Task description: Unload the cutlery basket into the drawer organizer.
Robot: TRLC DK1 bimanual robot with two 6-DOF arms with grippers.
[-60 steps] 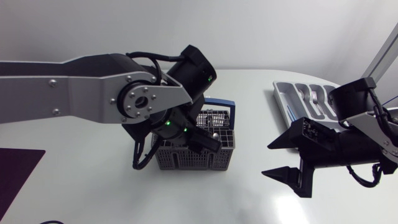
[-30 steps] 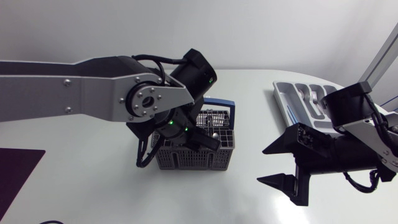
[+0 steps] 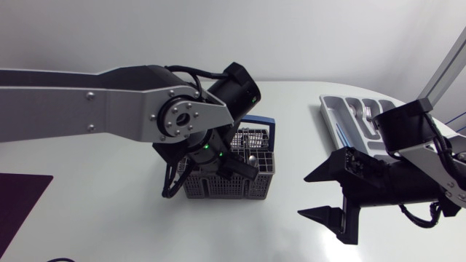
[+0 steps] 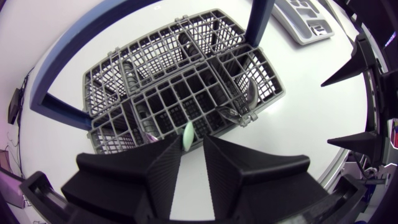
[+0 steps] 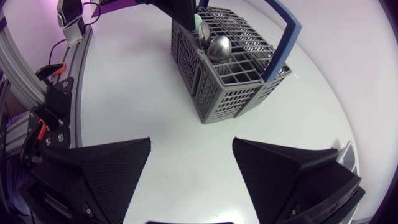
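A grey cutlery basket point(image 3: 247, 182) with a blue handle point(image 3: 259, 121) stands mid-table. My left gripper point(image 4: 190, 144) hangs straight over it, the jaws narrow but open. A pale green utensil tip point(image 4: 187, 135) stands between the fingers, against one of them, with a gap to the other. Metal utensils point(image 4: 235, 114) lean in the basket's compartments point(image 4: 186, 93). My right gripper point(image 3: 325, 194) hovers wide open to the right of the basket point(image 5: 227, 74), with nothing between its fingers point(image 5: 99, 168). A spoon bowl point(image 5: 219, 47) sticks up from the basket. The drawer organizer point(image 3: 348, 115) lies at the far right.
The grey organizer tray point(image 4: 306, 22) holds some cutlery in its slots. My right arm partly covers its near end in the head view. Bare white tabletop point(image 3: 109, 211) lies to the left of and in front of the basket.
My left gripper's fingers have drawn closer together around the green tip. The right gripper has drifted left and a little toward the table's front edge.
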